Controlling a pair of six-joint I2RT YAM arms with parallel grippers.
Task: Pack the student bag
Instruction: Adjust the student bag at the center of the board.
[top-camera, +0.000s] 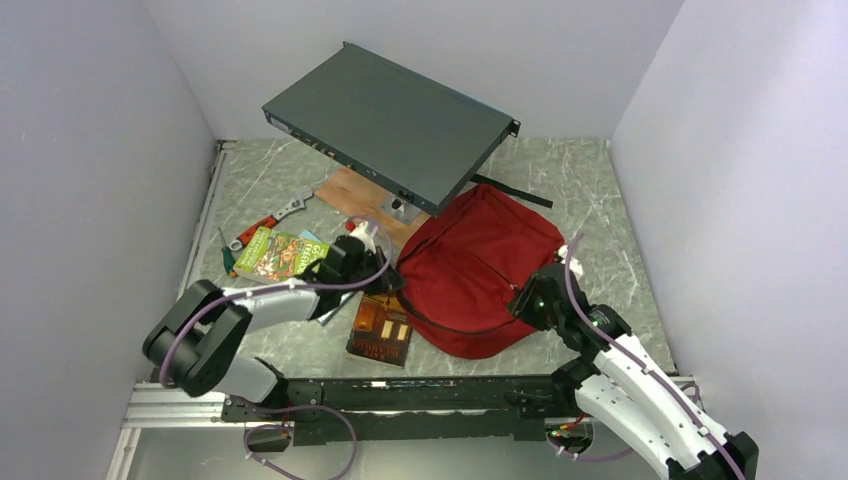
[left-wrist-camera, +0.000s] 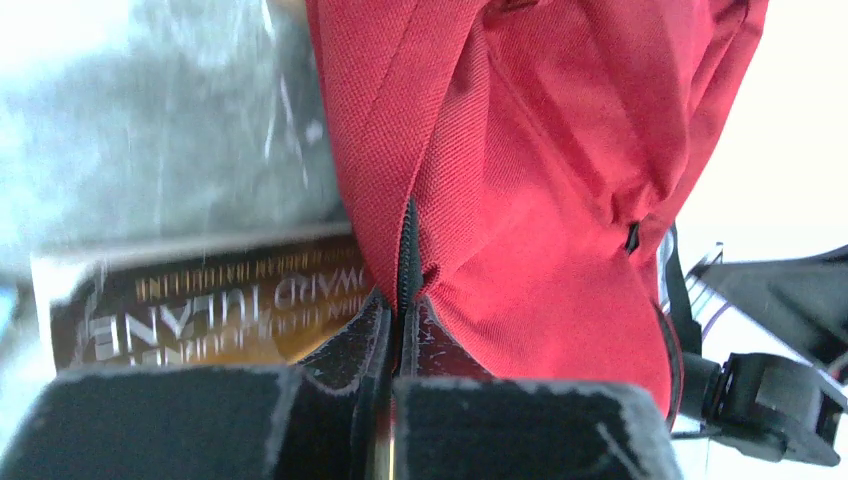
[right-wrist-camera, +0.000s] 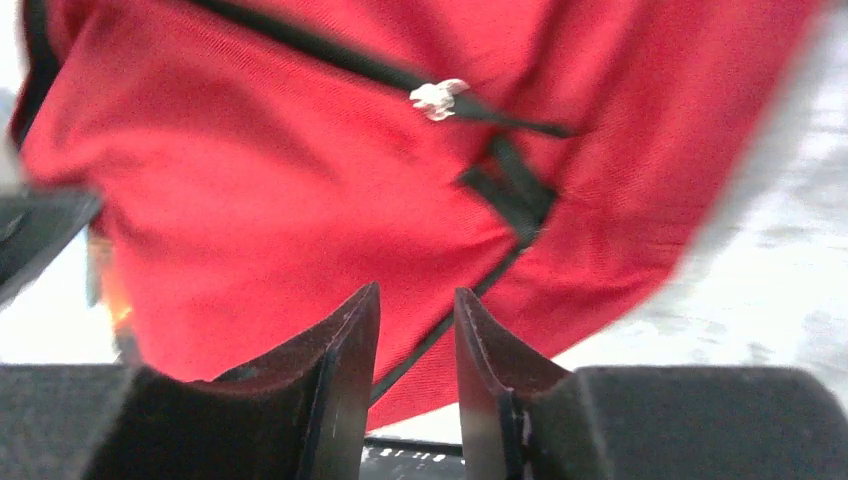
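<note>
Left wrist view: left gripper (left-wrist-camera: 398, 312) was clamped shut on the zip seam of the student bag (left-wrist-camera: 540, 200), which lay on the desk (top-camera: 610, 200) just in front of the grey box (top-camera: 390, 125). Right gripper (right-wrist-camera: 417, 305) jaws stood narrowly apart. Judgement: the seam needed holding taut before unzipping.

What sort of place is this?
Probably a lab test cell: plain white walls box in a marble-patterned table, robot arms are bolted to a rail, with a bag and metal box staged.

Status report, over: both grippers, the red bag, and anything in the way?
Left gripper pinched shut on zipper edge of student bag. Right gripper open, at bag's near right side. Brown book beside bag, near left gripper.
</note>
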